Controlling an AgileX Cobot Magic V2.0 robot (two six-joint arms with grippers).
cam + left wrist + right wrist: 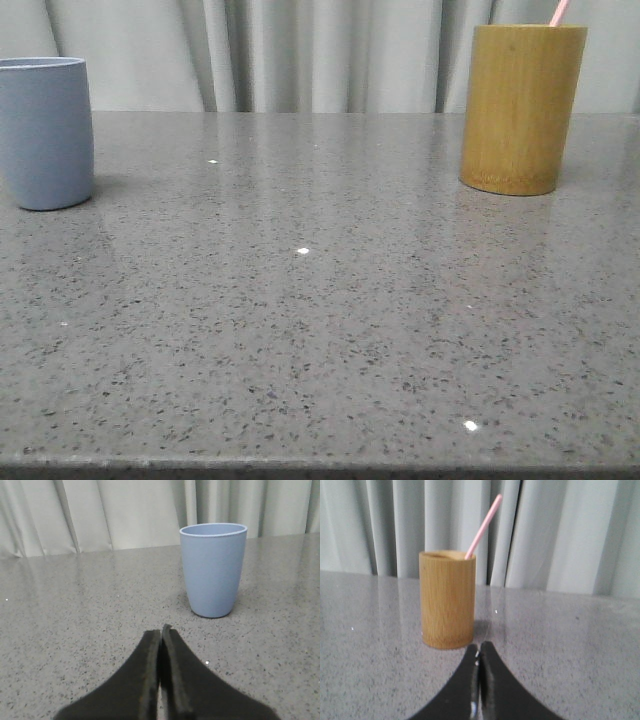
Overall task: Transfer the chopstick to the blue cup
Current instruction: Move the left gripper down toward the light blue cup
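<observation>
A pale pink chopstick (559, 12) leans out of a tall tan bamboo holder (521, 108) at the back right of the table; only its slim upper end shows. It also shows in the right wrist view (484, 525), in the holder (447, 600). The grey-blue cup (44, 132) stands at the back left, upright and seemingly empty, and shows in the left wrist view (213, 569). My left gripper (161, 630) is shut and empty, short of the cup. My right gripper (480, 646) is shut and empty, just short of the holder's base. Neither gripper shows in the front view.
The grey speckled stone tabletop (320, 300) runs between cup and holder. Pale curtains (300, 50) hang behind the table's back edge. The table's front edge lies at the bottom of the front view.
</observation>
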